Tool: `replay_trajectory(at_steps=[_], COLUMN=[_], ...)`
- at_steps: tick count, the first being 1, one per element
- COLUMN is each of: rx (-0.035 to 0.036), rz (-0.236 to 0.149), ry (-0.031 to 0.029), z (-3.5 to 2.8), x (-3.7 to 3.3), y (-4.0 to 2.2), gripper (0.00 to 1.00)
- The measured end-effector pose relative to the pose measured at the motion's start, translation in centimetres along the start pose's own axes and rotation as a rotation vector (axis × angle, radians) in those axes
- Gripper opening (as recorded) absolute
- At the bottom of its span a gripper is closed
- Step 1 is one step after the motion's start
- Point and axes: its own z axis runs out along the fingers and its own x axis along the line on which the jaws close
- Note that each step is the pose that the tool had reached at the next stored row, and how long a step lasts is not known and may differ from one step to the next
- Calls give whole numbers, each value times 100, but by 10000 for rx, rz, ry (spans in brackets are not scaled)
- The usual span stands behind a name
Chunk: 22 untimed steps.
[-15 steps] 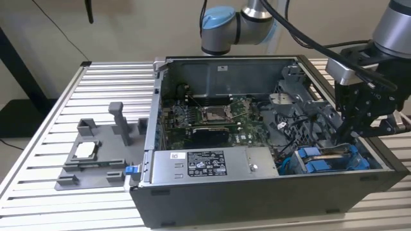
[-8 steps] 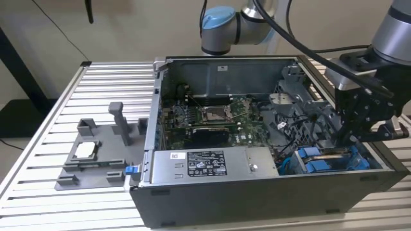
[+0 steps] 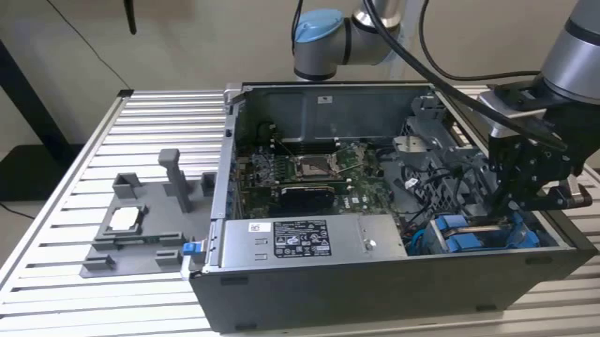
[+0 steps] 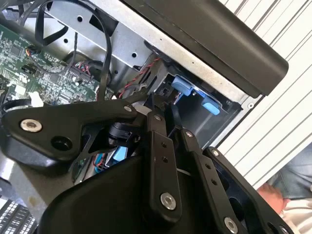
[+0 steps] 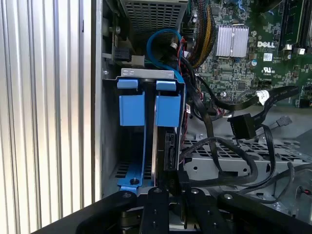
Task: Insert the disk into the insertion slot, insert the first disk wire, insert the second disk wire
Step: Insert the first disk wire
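The insertion slot [image 5: 146, 73] is a grey cage with blue parts at the open computer case's corner, also in the exterior view [image 3: 433, 242]. The disk [image 5: 161, 146] sits edge-on inside it in its blue carrier [image 5: 168, 110], beside a second blue carrier [image 5: 131, 108]. My gripper [image 5: 171, 189] hangs at the disk's connector end, fingers close together around a black disk wire plug [image 5: 181, 176]. In the exterior view the gripper [image 3: 502, 214] reaches down into the case just above the slot. Its black fingers [image 4: 159, 146] point at the blue tabs [image 4: 187, 87]. Two loose black plugs [image 5: 243, 126] lie near the motherboard.
The case [image 3: 375, 295] stands on a slatted metal table [image 3: 140, 126]. A labelled grey power-supply box [image 3: 291, 239] fills the case's near side. A grey fixture with upright posts [image 3: 140, 232] lies at the exterior view's left. Cable bundles [image 5: 214, 146] crowd the bay. A person's hand [image 4: 285, 195] rests outside the case.
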Motion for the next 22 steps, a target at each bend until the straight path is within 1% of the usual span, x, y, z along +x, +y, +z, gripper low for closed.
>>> replay_trajectory(at_steps=[4,11,16,22], rx=[4,10,13,10], rz=[169,586,734,919], ry=[-25,6,-38,-34], z=[16,40,52,64], x=[0,0,1,2], y=[0,1,0,-14], gripper=[19,19,19,19])
